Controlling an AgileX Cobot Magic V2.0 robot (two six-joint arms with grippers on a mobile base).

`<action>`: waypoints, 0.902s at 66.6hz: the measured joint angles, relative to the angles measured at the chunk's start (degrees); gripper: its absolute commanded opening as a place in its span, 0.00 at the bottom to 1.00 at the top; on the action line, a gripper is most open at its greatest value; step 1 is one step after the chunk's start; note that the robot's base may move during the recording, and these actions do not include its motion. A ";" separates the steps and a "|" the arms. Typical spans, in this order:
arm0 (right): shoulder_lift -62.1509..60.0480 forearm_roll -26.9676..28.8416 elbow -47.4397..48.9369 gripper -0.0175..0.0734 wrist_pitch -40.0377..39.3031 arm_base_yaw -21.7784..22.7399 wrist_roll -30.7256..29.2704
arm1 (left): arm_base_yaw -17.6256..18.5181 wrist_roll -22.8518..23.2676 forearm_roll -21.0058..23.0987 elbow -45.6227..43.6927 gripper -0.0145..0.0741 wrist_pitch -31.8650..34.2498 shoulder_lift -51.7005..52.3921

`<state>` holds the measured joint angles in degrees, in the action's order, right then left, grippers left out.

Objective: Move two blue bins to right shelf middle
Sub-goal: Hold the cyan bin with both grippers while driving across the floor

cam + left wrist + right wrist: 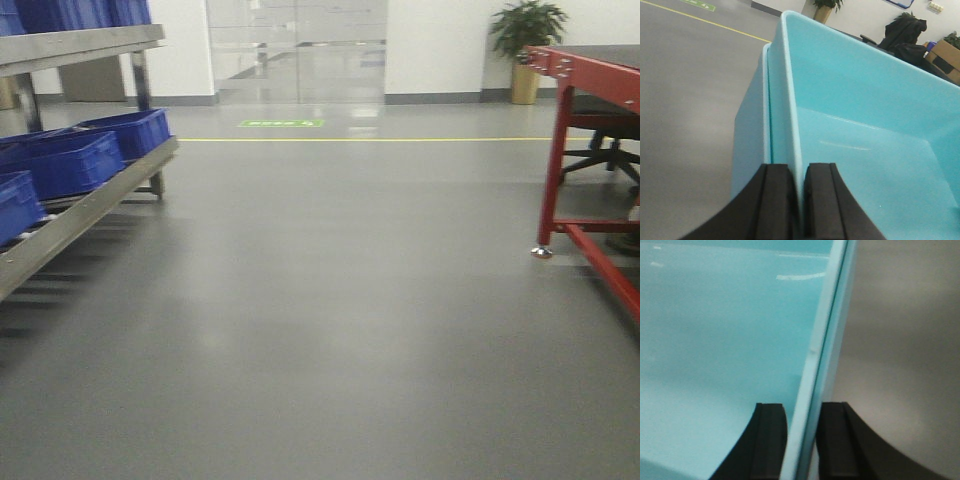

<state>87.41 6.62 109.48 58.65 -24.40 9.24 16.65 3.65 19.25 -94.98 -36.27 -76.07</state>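
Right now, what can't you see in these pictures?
Front view: the top-shelf bins are cut off by the upper edge; neither arm shows.
Left wrist view: the turquoise bins, clamped in the left end effector, hide the floor beneath.
Right wrist view: blurred; the right end effector grips those bins, whose ends run off-frame.

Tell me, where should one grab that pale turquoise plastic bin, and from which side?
Grip the pale turquoise plastic bin by its thin upright side wall at the rim, coming over the open top, one finger inside, one outside. The wall is slim and straight; left gripper and right gripper each pinch one so.
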 measured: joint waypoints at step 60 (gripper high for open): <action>0.00 0.10 0.00 0.02 0.00 0.00 0.00 | 0.00 0.00 0.00 0.00 0.04 0.00 0.00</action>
<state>87.41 6.72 109.48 58.65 -24.40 9.24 16.65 3.65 19.25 -94.98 -36.27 -76.07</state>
